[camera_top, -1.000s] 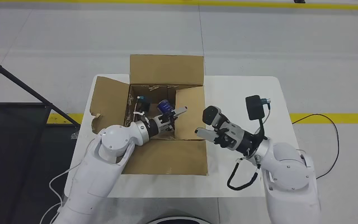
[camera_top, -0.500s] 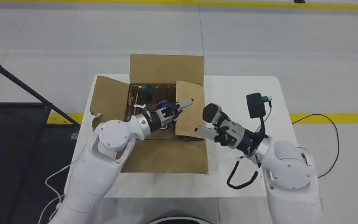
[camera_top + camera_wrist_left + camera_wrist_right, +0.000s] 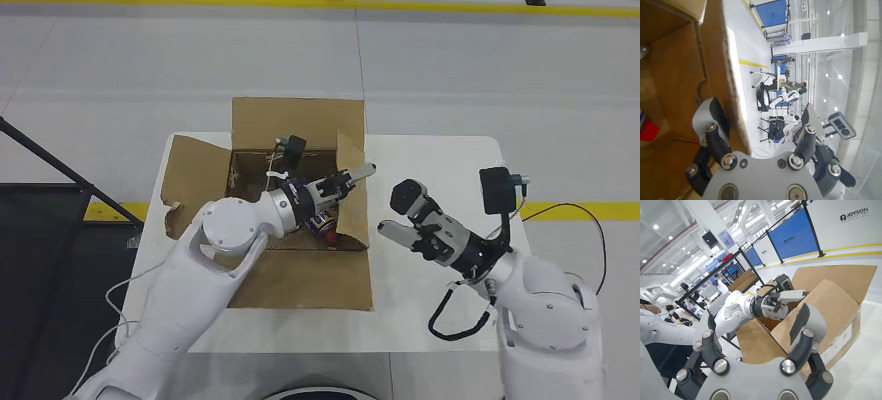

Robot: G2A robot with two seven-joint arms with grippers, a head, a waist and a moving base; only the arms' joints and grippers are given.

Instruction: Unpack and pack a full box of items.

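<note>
Evidently the bench [image 3: 440,165] offers bare surface beyond the left pincer [image 3: 347,186], though the right pincer [image 3: 393,212], released and holding nothing, hangs in that stretch, just apart from the box [image 3: 296,124]. The box stands with its 4 flaps up or spread. Its side flap [image 3: 728,75] passes between the left pincer's spread fingers [image 3: 715,108], 1 inside, 1 outside, not clamped. I judge the step is folding this flap outward: close near the free edge, swing about the crease, avoid dragging the box, and keep the right pincer out of the arc. Below the left pincer, inside, lie the items [image 3: 322,222].
</note>
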